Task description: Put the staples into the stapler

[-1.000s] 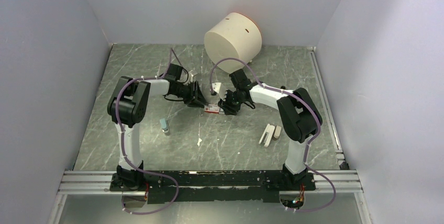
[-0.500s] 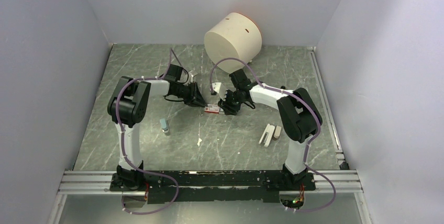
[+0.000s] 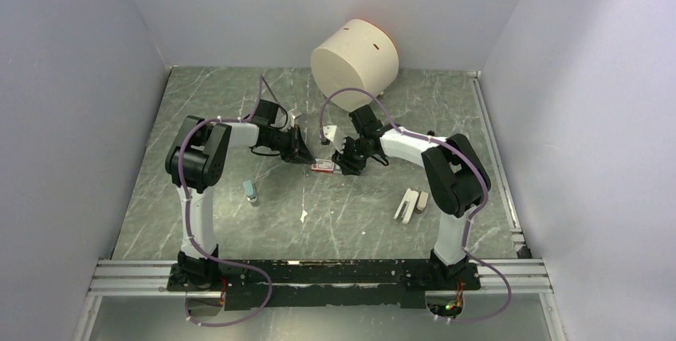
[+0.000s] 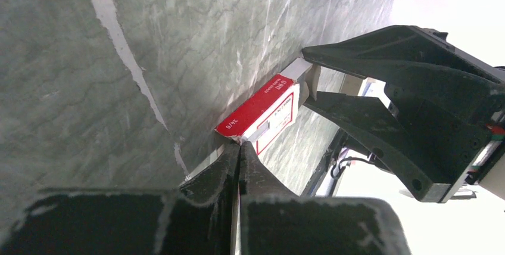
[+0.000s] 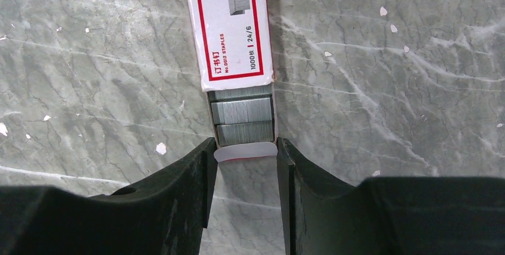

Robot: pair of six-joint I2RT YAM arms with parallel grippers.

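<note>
The small red-and-white staple box [image 3: 323, 166] lies on the table between both grippers. In the right wrist view its sleeve [image 5: 229, 28] is slid back and the inner tray shows three dark-grey strips of staples [image 5: 243, 117]. My right gripper [image 5: 244, 151] grips the tray's white end tab [image 5: 245, 152] from both sides. My left gripper [image 4: 239, 146] is shut, with its tips against the opposite end of the box [image 4: 262, 109]. A white stapler-like object [image 3: 408, 205] lies apart, near the right arm.
A large cream cylinder [image 3: 354, 58] stands at the back centre. A small blue-grey object [image 3: 250, 191] lies by the left arm. Small white scraps [image 3: 304, 215] dot the grey marbled table [image 3: 359, 221]. White walls enclose three sides.
My left gripper has shifted slightly to the front and to the right along the box's end. The box, the right gripper and the other objects stay where they were.
</note>
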